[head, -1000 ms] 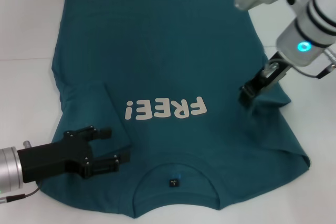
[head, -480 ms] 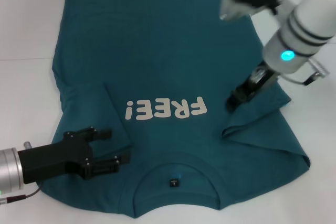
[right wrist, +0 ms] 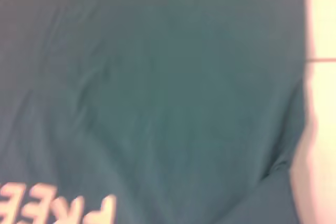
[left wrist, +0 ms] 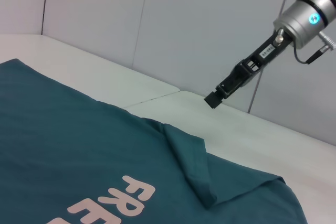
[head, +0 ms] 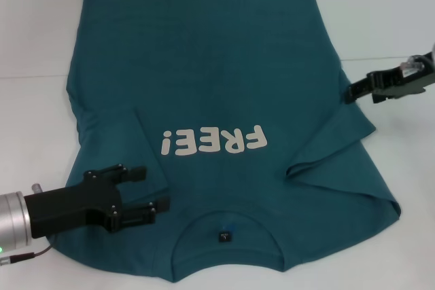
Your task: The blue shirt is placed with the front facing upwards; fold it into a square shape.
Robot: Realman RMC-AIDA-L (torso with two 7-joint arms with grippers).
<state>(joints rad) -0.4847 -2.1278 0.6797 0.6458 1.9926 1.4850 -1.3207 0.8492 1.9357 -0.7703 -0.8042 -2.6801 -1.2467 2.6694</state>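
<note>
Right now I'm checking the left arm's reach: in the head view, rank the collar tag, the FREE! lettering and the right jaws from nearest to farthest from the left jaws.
1. FREE! lettering, mid-chest on the blue shirt.
2. Collar tag, right of the left gripper.
3. Right gripper, at the shirt's far right edge.

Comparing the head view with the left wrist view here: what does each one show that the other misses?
Only the head view shows the left pincer over the folded left sleeve, the collar tag and the whole blue shirt. Only the left wrist view shows the right arm's lit blue ring. Both show the right pincer off the shirt's edge, the folded right sleeve and the lettering.
</note>
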